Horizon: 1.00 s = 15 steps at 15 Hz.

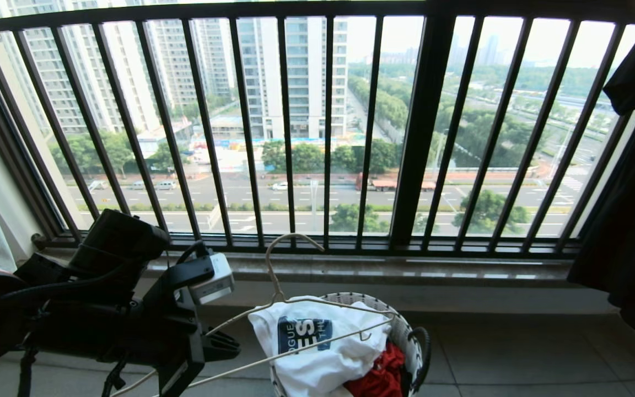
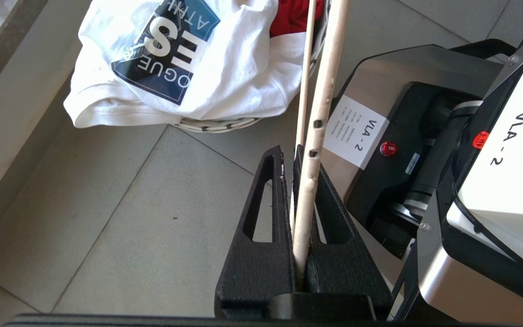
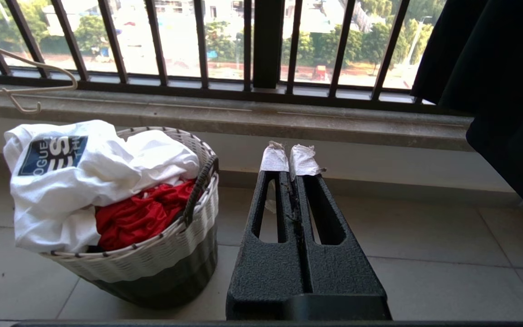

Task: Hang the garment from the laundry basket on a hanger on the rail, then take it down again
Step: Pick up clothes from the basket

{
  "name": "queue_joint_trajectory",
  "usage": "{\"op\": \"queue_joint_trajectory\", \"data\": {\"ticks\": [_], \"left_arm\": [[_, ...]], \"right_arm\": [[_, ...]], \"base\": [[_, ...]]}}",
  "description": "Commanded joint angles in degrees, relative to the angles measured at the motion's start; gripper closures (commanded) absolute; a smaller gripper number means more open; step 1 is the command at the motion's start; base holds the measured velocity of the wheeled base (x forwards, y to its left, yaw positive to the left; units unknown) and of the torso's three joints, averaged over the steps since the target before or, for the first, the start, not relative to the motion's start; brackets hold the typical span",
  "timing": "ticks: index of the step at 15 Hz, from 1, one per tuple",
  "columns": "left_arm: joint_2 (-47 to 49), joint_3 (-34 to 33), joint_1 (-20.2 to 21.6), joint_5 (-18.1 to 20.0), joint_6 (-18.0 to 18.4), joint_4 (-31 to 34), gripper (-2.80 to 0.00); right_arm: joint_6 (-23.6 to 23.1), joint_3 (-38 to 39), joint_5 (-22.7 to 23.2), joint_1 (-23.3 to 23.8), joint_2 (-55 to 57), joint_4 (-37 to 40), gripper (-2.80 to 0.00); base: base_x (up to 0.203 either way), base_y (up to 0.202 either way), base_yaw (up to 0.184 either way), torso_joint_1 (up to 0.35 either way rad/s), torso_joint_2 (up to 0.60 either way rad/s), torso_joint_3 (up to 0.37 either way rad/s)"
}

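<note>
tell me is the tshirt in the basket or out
In: the tshirt lies crumpled atop the basket, spilling over its rim.

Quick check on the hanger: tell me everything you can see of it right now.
The hanger is thin, cream-white and wire-like, with a long curved hook and small hooked ends. The left gripper is shut on one arm of it, near the end. It is held tilted over the laundry basket, hook up toward the window railing, its bars crossing above the white garment. Nothing hangs on it.

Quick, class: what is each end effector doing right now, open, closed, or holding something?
Left end effector: closed on the cream wire hanger, holding it near the laundry basket.
Right end effector: closed, holding nothing.
</note>
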State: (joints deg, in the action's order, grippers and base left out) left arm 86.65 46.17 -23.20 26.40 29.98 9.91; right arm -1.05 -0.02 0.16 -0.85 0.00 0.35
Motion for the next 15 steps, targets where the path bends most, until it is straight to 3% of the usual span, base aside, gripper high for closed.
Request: {"op": "queue_joint_trajectory", "data": {"ticks": [1,15], "left_arm": [[0.1,0.0,0.0,0.1,0.1,0.0,0.0],[0.2,0.1,0.0,0.1,0.2,0.0,0.0]], "right_arm": [[-0.1,0.0,0.0,0.0,0.0,0.0,0.0],[-0.1,0.0,0.0,0.0,0.0,0.0,0.0]], "base": [[0.0,0.0,0.0,-0.027,0.22,0.195],[0.0,0.0,0.0,-0.002,0.02,0.018]]}}
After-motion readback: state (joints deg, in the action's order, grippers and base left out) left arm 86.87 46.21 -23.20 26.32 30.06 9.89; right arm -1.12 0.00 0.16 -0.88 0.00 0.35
